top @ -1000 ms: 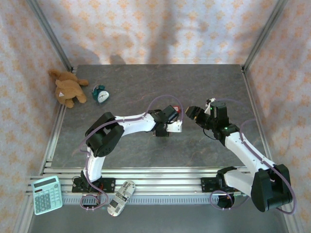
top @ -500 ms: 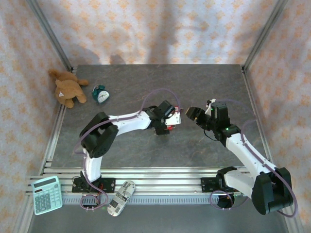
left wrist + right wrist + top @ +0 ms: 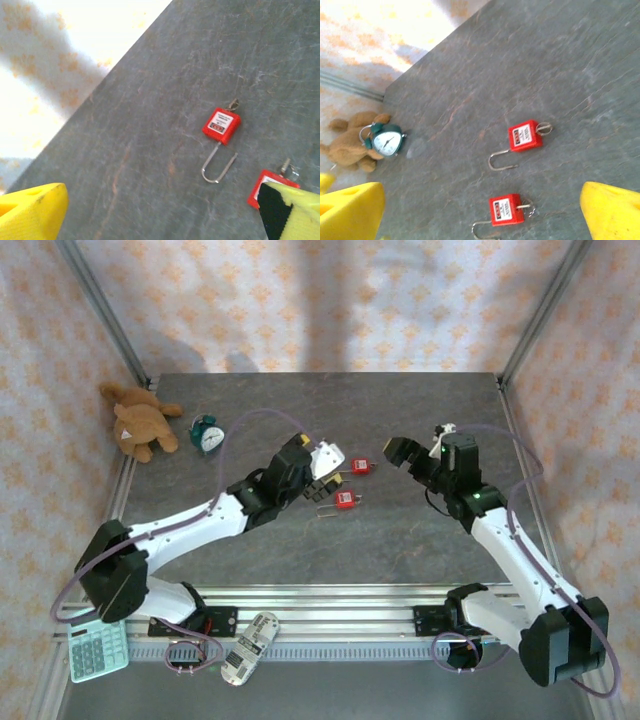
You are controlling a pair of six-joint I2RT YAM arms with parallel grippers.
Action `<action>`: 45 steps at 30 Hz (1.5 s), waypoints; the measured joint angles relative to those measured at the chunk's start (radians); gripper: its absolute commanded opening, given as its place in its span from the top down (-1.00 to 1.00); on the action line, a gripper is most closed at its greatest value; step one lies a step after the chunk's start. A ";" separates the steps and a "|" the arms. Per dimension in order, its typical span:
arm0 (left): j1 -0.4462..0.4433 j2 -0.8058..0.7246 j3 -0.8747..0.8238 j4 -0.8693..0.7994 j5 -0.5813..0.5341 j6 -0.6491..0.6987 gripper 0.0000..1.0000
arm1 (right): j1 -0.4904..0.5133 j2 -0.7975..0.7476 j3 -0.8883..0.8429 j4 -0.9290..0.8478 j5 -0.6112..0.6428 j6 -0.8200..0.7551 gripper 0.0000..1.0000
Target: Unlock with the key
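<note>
Padlock (image 3: pixel 362 466) between left jaws and right jaws, untouched | second padlock (image 3: pixel 345 499) beside it | both wide

The left arm (image 3: pixel 200 525) lay slantwise across the near left of the grey stone-patterned tabletop (image 3: pixel 400 540). At the gap between the left gripper (image 3: pixel 328 468) and the right gripper (image 3: pixel 403 453), two flat obstructions lay: a nearer red padlock with steel shackle (image 3: pixel 346 500) and a farther red padlock (image 3: pixel 362 465). A brown plush bear (image 3: pixel 140 420) and a small green alarm clock (image 3: pixel 208 433) occupied the far left corner. Far centre, far right and near centre stood open.
</note>
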 measured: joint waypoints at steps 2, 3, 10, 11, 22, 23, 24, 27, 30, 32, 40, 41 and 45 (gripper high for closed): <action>0.000 -0.064 -0.061 0.003 -0.001 -0.045 -0.99 | 0.011 -0.014 0.019 -0.009 0.065 0.003 -0.99; 0.000 -0.106 -0.097 0.012 -0.010 -0.066 -0.99 | 0.019 -0.022 0.023 -0.007 0.098 0.002 -0.98; 0.005 -0.362 -0.338 0.130 -0.211 -0.103 -0.99 | 0.034 -0.010 0.053 -0.006 0.260 -0.095 -0.99; 0.018 -0.388 -0.365 0.145 -0.239 -0.105 -0.99 | 0.034 -0.010 0.052 0.005 0.282 -0.108 -0.99; 0.392 -0.489 -0.663 0.369 -0.261 -0.190 -0.99 | 0.034 -0.017 -0.095 0.250 0.393 -0.351 -0.99; 0.445 -0.480 -0.680 0.397 -0.250 -0.204 -0.99 | 0.034 -0.017 -0.120 0.277 0.398 -0.375 -0.99; 0.489 -0.465 -0.692 0.424 -0.239 -0.216 -0.99 | 0.034 -0.018 -0.144 0.301 0.401 -0.398 -0.99; 0.601 -0.400 -0.715 0.499 -0.193 -0.253 -0.99 | 0.034 -0.023 -0.212 0.349 0.407 -0.473 -0.99; 0.682 -0.274 -0.729 0.623 -0.121 -0.296 -0.99 | 0.034 -0.023 -0.250 0.391 0.418 -0.531 -0.99; 0.707 -0.176 -0.730 0.697 -0.095 -0.317 -0.99 | 0.034 -0.023 -0.271 0.428 0.429 -0.560 -0.99; 0.712 0.161 -0.655 0.900 -0.040 -0.358 -0.99 | 0.007 0.031 -0.332 0.564 0.518 -0.674 -0.99; 0.712 0.156 -0.646 0.889 -0.034 -0.360 -0.99 | 0.000 0.048 -0.346 0.592 0.531 -0.682 -0.99; 0.712 0.153 -0.597 0.892 -0.013 -0.363 -0.99 | -0.016 0.156 -0.430 0.756 0.576 -0.704 -0.99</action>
